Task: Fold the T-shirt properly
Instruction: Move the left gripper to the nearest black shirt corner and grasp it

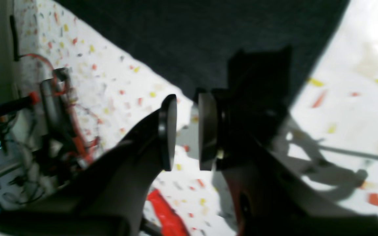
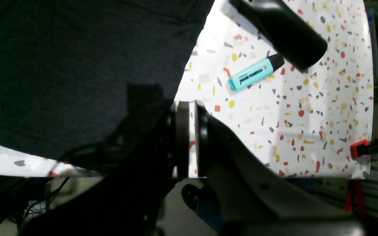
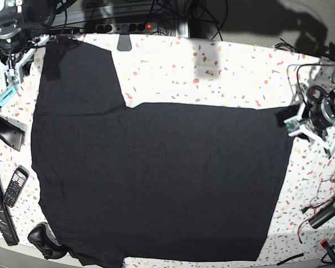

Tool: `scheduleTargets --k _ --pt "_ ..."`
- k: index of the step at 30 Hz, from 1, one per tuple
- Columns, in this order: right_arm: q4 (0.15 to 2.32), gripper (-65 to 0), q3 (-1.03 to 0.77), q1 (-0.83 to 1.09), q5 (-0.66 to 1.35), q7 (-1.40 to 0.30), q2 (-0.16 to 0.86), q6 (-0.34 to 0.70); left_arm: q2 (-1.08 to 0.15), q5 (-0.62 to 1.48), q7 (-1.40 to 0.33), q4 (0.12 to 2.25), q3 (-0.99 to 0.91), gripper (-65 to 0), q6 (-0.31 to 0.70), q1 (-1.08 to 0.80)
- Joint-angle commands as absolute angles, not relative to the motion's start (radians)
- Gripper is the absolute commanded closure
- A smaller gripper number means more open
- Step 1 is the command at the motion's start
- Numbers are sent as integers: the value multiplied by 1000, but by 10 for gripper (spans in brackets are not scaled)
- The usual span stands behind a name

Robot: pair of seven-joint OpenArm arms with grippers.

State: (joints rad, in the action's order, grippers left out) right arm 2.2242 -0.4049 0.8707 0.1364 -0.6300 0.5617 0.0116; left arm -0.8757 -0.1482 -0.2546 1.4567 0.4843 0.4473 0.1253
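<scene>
The black T-shirt (image 3: 156, 178) lies spread flat over most of the terrazzo table (image 3: 212, 72), plain side up with no print showing. One sleeve reaches the far left corner. My left gripper (image 3: 293, 124) hovers at the shirt's right edge. In the left wrist view the left gripper (image 1: 187, 131) is empty with a narrow gap between the pads, just off the shirt (image 1: 208, 39). My right gripper (image 3: 17, 70) is by the far left sleeve. In the right wrist view the right gripper (image 2: 192, 137) is empty with pads nearly touching, beside the shirt's edge (image 2: 77, 65).
A teal highlighter (image 2: 254, 72) lies near the right gripper, also seen in the base view (image 3: 5, 96). A long black object (image 3: 3, 131), a keypad phone (image 3: 14, 187) and a black controller (image 3: 44, 243) line the left edge. Cables and tools (image 3: 324, 206) lie at the right.
</scene>
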Motion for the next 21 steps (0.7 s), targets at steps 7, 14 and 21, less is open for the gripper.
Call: scheduleTargets --k 7,14,21 --pt "2241 -32 -414 875 130 -618 574 7 -898 -210 -225 1468 474 -139 432 35" --pt "2241 -32 -414 876 130 -619 573 7 -872 -220 -197 1468 474 -165 406 20" --pt "2241 -32 -414 876 130 -623 573 7 -807 -309 -212 1465 474 -165 336 23"
